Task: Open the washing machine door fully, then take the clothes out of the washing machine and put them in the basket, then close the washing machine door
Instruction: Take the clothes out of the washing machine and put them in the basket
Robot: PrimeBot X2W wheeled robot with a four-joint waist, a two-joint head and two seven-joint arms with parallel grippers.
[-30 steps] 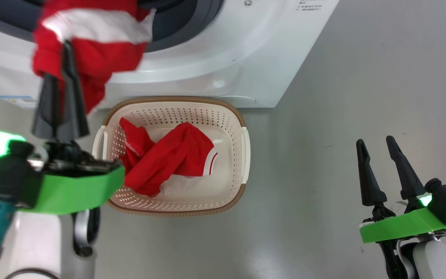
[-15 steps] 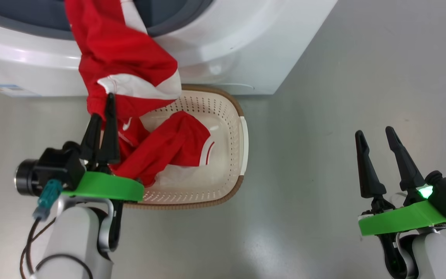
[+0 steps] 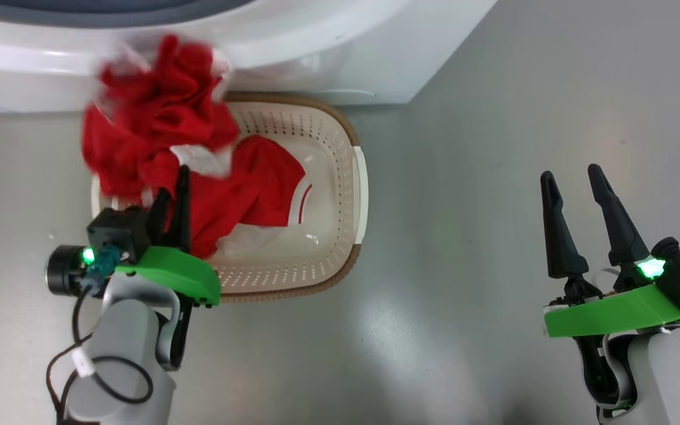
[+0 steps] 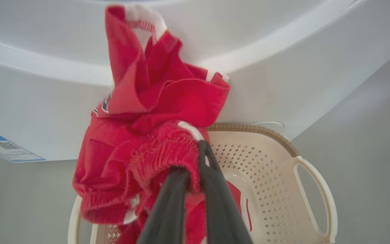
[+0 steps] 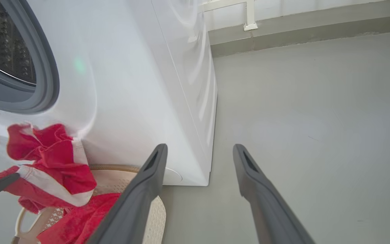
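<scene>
My left gripper [image 3: 172, 186] is shut on a bunched red garment with white trim [image 3: 151, 124]. It hangs over the left end of the cream basket [image 3: 358, 195], just in front of the white washing machine [image 3: 346, 53]. In the left wrist view the fingertips [image 4: 191, 159] pinch the clothes [image 4: 141, 135] above the basket [image 4: 313, 189]. Another red garment [image 3: 257, 189] lies inside the basket. My right gripper [image 3: 570, 175] stands open over bare floor to the right, holding nothing. The washing machine door is out of view.
The right wrist view shows the machine's grey rubber ring [image 5: 51, 78] and steel drum [image 5: 2, 51], with a wall base [image 5: 249, 23] beyond. A blue label [image 4: 5, 149] sits low on the machine front. Grey floor [image 3: 493, 265] spreads right of the basket.
The left gripper has come down and back from the drum opening with the red garment, which now hangs free over the basket's left end. The head camera has tilted downward. The right gripper stayed put.
</scene>
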